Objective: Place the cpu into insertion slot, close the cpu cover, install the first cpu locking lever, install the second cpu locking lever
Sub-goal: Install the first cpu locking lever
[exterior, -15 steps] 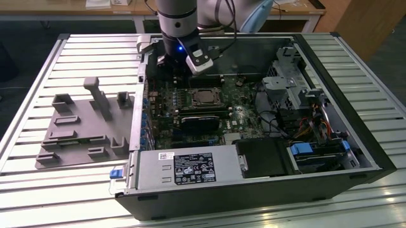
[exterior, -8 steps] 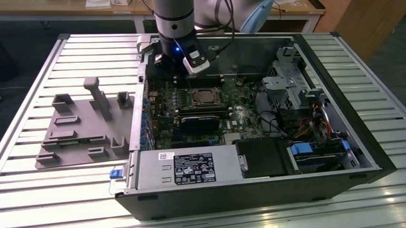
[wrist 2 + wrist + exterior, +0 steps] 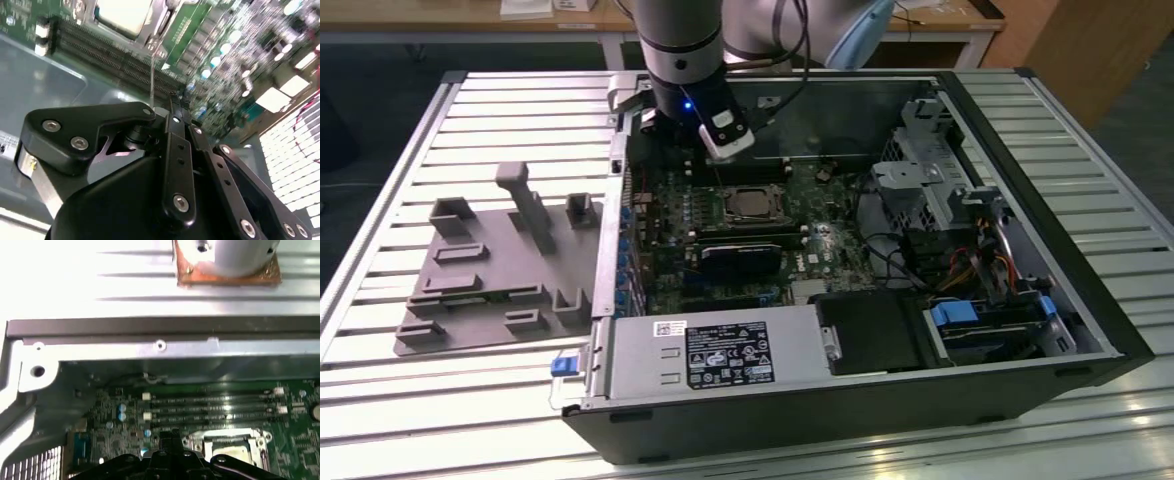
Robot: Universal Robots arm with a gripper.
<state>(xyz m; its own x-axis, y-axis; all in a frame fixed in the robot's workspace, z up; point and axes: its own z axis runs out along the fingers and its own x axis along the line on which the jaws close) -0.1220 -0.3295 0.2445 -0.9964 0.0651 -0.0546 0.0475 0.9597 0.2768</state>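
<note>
Presently on the tabletop (image 3: 400,200): 1 open computer case (image 3: 1074,300), lying on its side, over the middle and toward the edge at the exterior view's right. 1 grey moulded fixture (image 3: 480,290) lies beside the case, toward the edge at the exterior view's left, well apart from the arm (image 3: 678,40).

- Board (image 3: 667,260): green, flat on the case floor.
- Slot (image 3: 724,205): square socket with a silver rim. It sits about mid-board, nearer the case wall under the arm than the power supply (image 3: 707,355) at the opposite wall.
- Cpu (image 3: 122,12): 1, with a pale dull metal top, seated flat in the slot.
- Cover (image 3: 161,22): silver frame, lying down around the cpu, its window over the chip's top. Whether it is latched cannot be told.
- Memory slots (image 3: 210,407): long dark rows beside the slot, on its side toward the wall under the arm.
- Gripper (image 3: 718,160): 1, black, hanging low over the board by the memory slots, near the slot and clear of the cpu. In the second wrist view its fingers (image 3: 176,130) are drawn together, tips meeting. Nothing can be made out pinched between them.
- Rod (image 3: 151,65): 1, thin bright wire, standing up just beside the fingertips. Whether it touches them cannot be told.
</note>
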